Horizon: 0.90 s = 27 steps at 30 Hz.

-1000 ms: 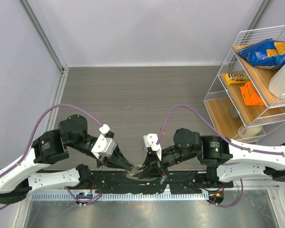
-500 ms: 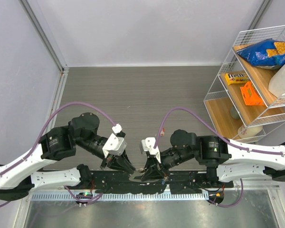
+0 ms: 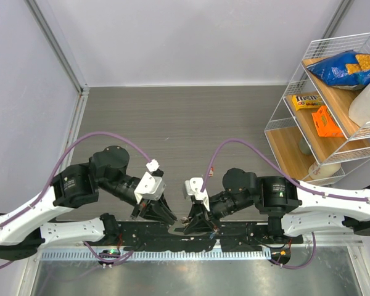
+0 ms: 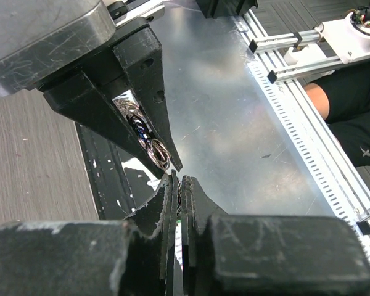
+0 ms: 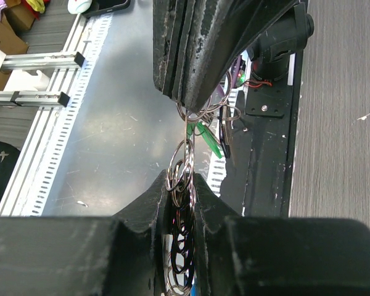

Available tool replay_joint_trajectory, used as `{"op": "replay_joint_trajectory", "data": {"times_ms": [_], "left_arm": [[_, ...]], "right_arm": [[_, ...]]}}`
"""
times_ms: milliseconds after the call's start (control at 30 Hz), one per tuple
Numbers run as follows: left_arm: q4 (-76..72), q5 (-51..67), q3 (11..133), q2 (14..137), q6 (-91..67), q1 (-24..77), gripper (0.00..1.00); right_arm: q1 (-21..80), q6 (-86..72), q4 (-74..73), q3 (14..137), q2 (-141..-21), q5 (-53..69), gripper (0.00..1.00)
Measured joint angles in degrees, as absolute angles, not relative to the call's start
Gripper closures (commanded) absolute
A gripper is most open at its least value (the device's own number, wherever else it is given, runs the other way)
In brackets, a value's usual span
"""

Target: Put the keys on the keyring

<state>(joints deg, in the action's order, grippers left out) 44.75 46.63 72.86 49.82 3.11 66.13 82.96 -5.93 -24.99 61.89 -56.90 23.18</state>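
The keyring (image 5: pixel 182 161), a short string of linked silver wire rings, stretches between the two grippers above the black rail. My right gripper (image 5: pixel 184 180) is shut on its lower rings. My left gripper (image 4: pixel 177 180) is shut on a thin wire loop at its other end. In the right wrist view the left fingers (image 5: pixel 197 55) come down from above, and a green key (image 5: pixel 208 137) hangs just beneath them among more wire loops. From above, the left gripper (image 3: pixel 171 220) and right gripper (image 3: pixel 189 223) meet tip to tip. A small blue piece shows among the lower rings.
A white wire rack (image 3: pixel 277 123) with snack bags and packets stands at the right. A black rail (image 3: pixel 234 237) runs along the near edge, with a metal sheet (image 4: pixel 234 123) beyond it. Purple cables (image 3: pixel 105 139) arch over both arms.
The left arm swung right while its fingers stayed beside the right gripper's tips over the first half second. Since then both arms have barely moved.
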Motion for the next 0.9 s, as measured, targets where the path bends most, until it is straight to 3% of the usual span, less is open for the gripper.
{"op": "replay_joint_trajectory", "data": {"times_ms": [900], "left_arm": [[38.74, 41.50, 74.15, 49.89, 0.47, 66.32, 0.78]], "right_arm": [[82.87, -6.96, -26.26, 59.11, -54.24, 20.45, 0.94]]}}
